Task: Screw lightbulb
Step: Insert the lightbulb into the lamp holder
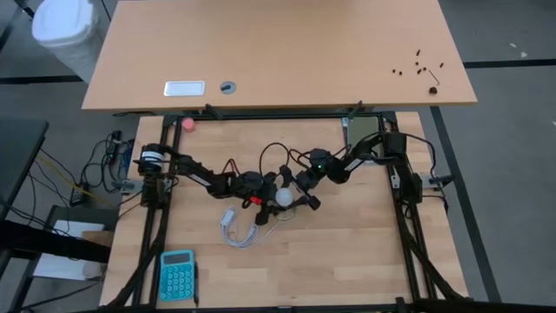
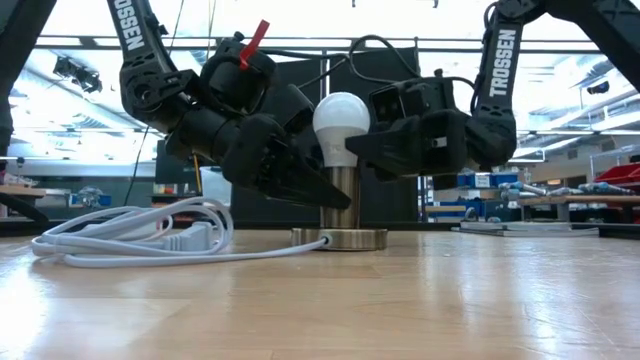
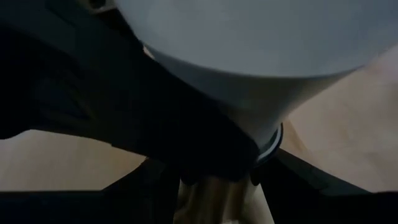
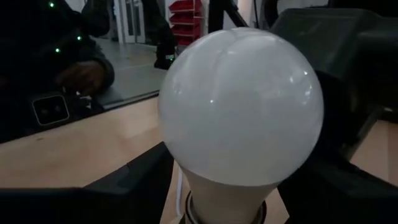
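1. The lightbulb stands upright in the metal socket on the counter.
2. The left tool grips the socket.
3. The right tool hugs the lightbulb.

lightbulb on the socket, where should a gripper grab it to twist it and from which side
Probably on the lower neck of the lightbulb, where the globe narrows, coming in level from the side. It stands upright in the socket post, so a side grip lets it turn about its axis. The right gripper sits there; the left gripper holds the post.

Blue calculator near table front, pink ball at back.
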Motion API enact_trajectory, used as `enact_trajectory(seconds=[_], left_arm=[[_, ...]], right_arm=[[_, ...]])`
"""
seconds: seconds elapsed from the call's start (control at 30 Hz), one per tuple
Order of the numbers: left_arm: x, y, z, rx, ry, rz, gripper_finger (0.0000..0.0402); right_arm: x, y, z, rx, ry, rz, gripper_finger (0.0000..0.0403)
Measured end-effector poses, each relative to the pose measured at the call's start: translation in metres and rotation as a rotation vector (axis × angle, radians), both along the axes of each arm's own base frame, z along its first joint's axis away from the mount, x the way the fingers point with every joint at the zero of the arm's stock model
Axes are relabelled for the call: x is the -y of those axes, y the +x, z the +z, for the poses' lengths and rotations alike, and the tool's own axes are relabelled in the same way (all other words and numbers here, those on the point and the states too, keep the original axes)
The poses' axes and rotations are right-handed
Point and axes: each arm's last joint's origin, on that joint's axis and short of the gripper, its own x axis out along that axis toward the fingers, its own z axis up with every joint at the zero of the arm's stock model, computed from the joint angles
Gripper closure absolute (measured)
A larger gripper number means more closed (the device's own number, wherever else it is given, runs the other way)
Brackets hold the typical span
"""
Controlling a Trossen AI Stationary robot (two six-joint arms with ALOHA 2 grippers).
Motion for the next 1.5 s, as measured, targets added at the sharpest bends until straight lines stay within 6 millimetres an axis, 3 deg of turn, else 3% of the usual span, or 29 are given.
enact_trajectory(seconds=[0.33, 0.57, 1.13, 1.5], left_arm=[[0.000, 0.000, 0.000, 0.000, -0.002, -0.001, 0.0204], [0.000, 0.000, 0.000, 0.001, -0.002, 0.000, 0.0204], [-0.001, -0.001, -0.002, -0.033, -0.010, 0.051, 0.0204], [-0.005, -0.001, -0.002, -0.037, -0.052, 0.227, 0.0204]], right_arm=[[-0.001, 0.000, 0.000, 0.020, -0.023, -0.015, 0.0196], [0.000, 0.000, -0.001, 0.011, -0.021, -0.015, 0.0219], [-0.009, 0.001, -0.005, -0.061, 0.031, -0.106, 0.0228], [-0.008, -0.018, -0.004, -0.058, 0.028, -0.310, 0.0228]])
